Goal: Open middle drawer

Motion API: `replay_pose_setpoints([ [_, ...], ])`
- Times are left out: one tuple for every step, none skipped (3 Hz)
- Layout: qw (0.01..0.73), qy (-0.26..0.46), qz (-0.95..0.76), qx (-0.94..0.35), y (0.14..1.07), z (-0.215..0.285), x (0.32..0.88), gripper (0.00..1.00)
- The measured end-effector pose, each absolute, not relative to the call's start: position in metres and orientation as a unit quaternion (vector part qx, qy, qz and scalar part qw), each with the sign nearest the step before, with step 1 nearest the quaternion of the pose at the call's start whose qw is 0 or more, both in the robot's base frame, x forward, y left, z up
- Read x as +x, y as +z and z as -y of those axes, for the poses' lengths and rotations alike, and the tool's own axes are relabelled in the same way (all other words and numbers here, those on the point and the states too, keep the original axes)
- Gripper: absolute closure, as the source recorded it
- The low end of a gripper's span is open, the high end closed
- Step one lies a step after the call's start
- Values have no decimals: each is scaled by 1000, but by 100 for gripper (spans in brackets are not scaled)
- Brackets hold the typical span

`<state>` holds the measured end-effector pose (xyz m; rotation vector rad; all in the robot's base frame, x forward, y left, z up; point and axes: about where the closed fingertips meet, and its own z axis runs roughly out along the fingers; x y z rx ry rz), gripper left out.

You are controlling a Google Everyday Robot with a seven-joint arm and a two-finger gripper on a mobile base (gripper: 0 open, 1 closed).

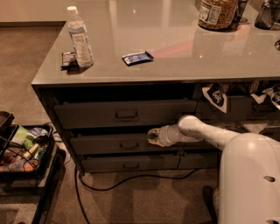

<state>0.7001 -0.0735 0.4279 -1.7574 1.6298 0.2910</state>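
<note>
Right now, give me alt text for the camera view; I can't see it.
The tool is at the middle drawer front, just right of its handle. The countertop above holds a water bottle and a blue packet.

On my feed, the glossy grey cabinet top [183, 57] carries a clear plastic water bottle with a white cap [80, 39], upright near the front corner at the left of my view. A small dark flat packet [68, 59] lies just beside the bottle's base, and a flat blue wrapper [137, 57] lies apart from both, nearer the middle. A large clear jar of brown contents [217, 13] stands towards the far edge. On the brown carpet floor [131, 201] a black cable [131, 180] lies along the cabinet's foot. The white gripper [154, 135] is at the front of the middle drawer [109, 144].
</note>
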Motion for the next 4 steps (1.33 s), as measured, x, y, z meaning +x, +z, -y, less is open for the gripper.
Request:
replay_pose_setpoints([
  [352,118,-632,-681,427,74,699,100],
  [347,125,-635,-678,428,72,699,100],
  [347,125,-635,-678,430,72,700,100],
  [341,134,-637,-679,428,73,698,100],
])
